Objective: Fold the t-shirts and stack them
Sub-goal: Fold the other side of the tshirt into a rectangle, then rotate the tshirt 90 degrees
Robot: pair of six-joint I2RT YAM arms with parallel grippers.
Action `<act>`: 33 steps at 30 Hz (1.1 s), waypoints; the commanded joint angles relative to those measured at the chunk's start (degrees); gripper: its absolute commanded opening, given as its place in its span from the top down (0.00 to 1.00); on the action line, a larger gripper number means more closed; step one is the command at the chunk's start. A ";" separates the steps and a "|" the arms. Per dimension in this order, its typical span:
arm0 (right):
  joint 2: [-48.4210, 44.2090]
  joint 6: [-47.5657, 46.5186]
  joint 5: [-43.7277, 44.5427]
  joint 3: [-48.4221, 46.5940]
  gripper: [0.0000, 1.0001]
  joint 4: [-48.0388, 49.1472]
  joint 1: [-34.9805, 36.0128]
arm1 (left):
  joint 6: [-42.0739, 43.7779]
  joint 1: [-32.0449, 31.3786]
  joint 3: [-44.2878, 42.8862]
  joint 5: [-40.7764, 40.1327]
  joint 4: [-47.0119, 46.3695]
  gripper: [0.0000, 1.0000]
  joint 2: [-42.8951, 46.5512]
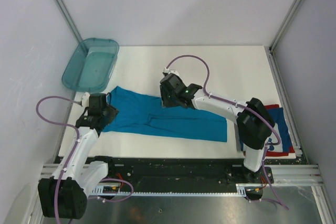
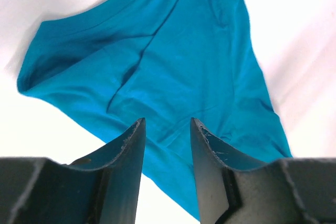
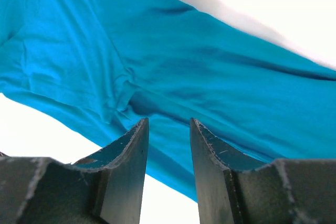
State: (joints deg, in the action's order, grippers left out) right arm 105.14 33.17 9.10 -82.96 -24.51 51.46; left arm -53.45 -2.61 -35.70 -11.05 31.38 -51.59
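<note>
Folding looks about half done. The teal-blue t-shirt (image 1: 168,119) lies across the counter (image 1: 236,72) as a long narrow band (its sides apparently turned in), not yet doubled end to end. The dark blue printed t-shirt (image 1: 282,129) sits folded at the right near edge, partly under the right arm, so stacking is still to come. The left tool (image 2: 167,124) hangs over the band's left end and the right tool (image 3: 169,123) over its far edge. Both have their jaws slightly parted, and as far as I can tell neither grips any cloth.
</note>
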 commanded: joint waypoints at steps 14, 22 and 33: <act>-2.91 -2.55 -5.56 5.09 0.59 2.88 -2.30 | 0.69 -0.28 -0.53 -3.77 0.63 0.60 -9.83; -3.64 -2.89 -7.13 6.93 0.59 3.28 -4.14 | -9.65 -0.90 9.19 -5.98 2.18 0.49 0.23; -5.30 -3.29 -6.73 9.52 0.59 2.92 -4.91 | -20.06 -0.95 12.12 -8.77 -2.89 0.35 -3.52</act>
State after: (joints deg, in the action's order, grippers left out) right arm 103.02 30.96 2.26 -74.41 -22.37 47.09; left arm -68.45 -3.27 -24.56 -16.38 32.97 -53.74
